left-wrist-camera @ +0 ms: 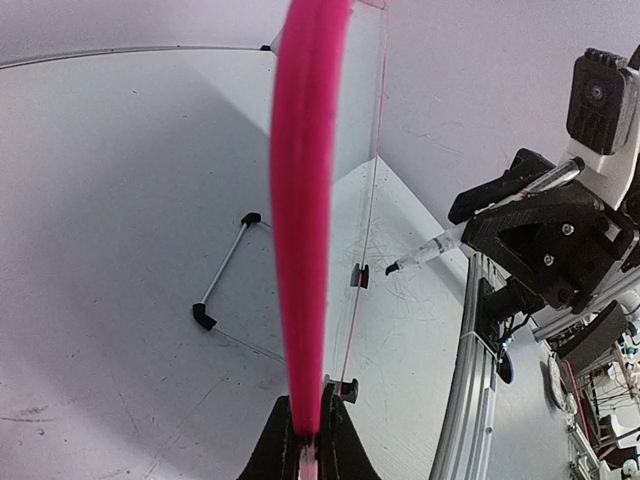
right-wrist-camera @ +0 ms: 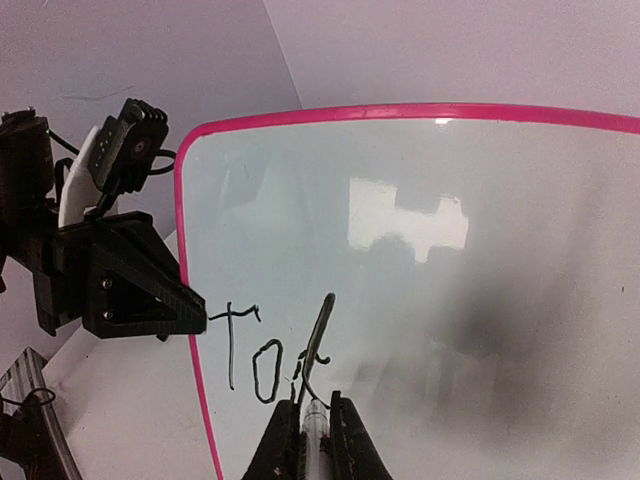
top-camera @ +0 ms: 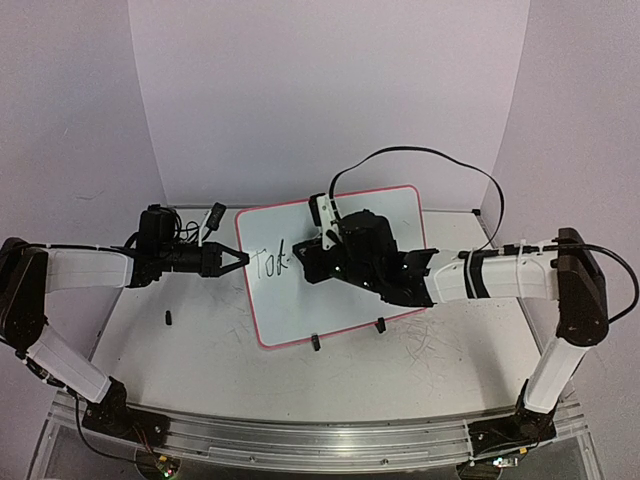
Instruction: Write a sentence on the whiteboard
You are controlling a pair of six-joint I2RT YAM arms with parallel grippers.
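Note:
The whiteboard, white with a pink rim, stands tilted on two black clip feet at the table's middle. My left gripper is shut on its left rim, which shows edge-on as a pink band in the left wrist view. My right gripper is shut on a marker whose tip is just off the board face. The sentence reads only "Tod" in black script, also seen from above. The marker and right gripper also show in the left wrist view.
A small black cap-like piece lies on the table left of the board. A black cable arcs over the board behind my right arm. The board's rear prop rests on the table. The aluminium rail runs along the near edge.

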